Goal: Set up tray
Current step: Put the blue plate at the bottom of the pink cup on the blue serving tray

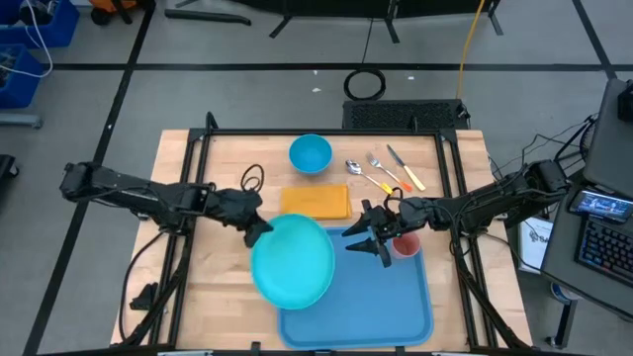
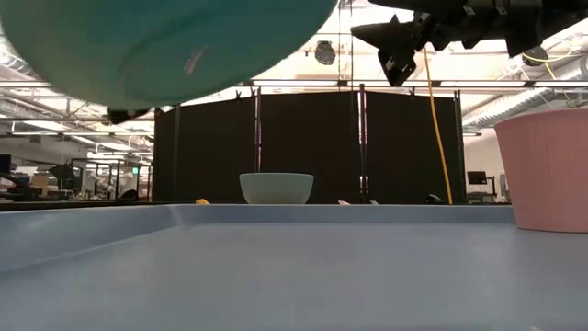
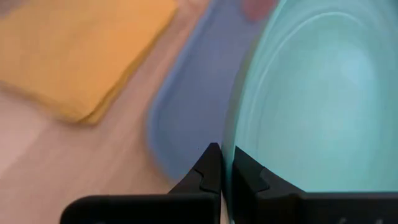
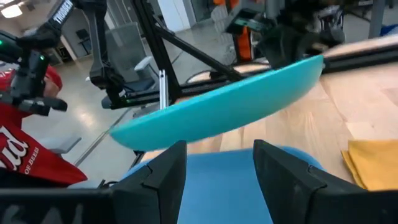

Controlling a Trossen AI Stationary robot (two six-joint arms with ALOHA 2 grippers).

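- My left pincer (image 1: pixel 259 229) is pinched tight on the rim of the teal plate (image 1: pixel 293 261), holding it tilted in the air over the far-left part of the tray (image 1: pixel 396 311).
- The tray lies flat on the desk (image 1: pixel 218 287) at its front right, long axis running left to right. Most of its blue floor sits to the right of and below the plate, so I judge the move turns on carrying the plate rightward and down, then levelling it.
- The left arm is the one engaged. My right pincer (image 1: pixel 368 240) hovers over the tray's far edge, jaws spread and holding nothing, close beside the plate's right rim.
- In the way: the pink cup (image 1: pixel 406 245) already stands in the tray's far right corner, and the right pincer itself crowds that end.
- Around: the orange napkin (image 1: pixel 316 202) lies on the desk just behind the plate. The blue bowl (image 1: pixel 310 153) and the cutlery (image 1: pixel 384 172) sit farther back, well clear.
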